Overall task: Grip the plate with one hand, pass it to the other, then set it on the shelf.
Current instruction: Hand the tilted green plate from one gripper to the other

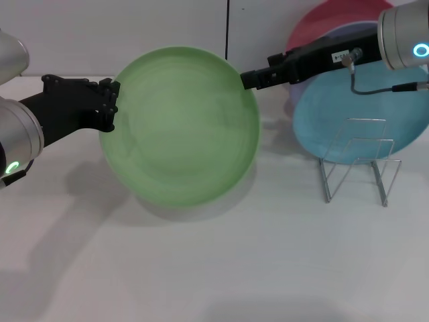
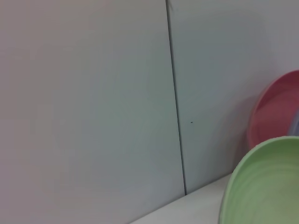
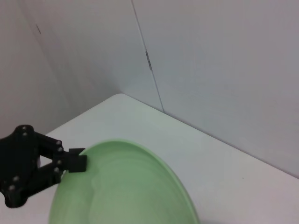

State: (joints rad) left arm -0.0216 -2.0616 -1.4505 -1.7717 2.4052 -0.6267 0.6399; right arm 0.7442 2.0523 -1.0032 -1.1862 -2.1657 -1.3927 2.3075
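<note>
The light green plate [image 1: 181,127] hangs tilted above the table, its face toward the head camera. My left gripper [image 1: 109,104] is shut on its left rim; the right wrist view shows the same grip [image 3: 77,161] on the plate [image 3: 126,186]. My right gripper [image 1: 247,79], with the white label on its black body, meets the plate's upper right rim. The left wrist view catches only an edge of the plate [image 2: 266,186]. The silver wire shelf [image 1: 358,161] stands on the table to the right, apart from the green plate.
A teal-blue plate [image 1: 362,114] leans upright at the shelf. Behind it stand a lavender plate [image 1: 355,30] and a red plate [image 1: 328,20] against the white back wall. White tabletop [image 1: 221,261] spreads in front.
</note>
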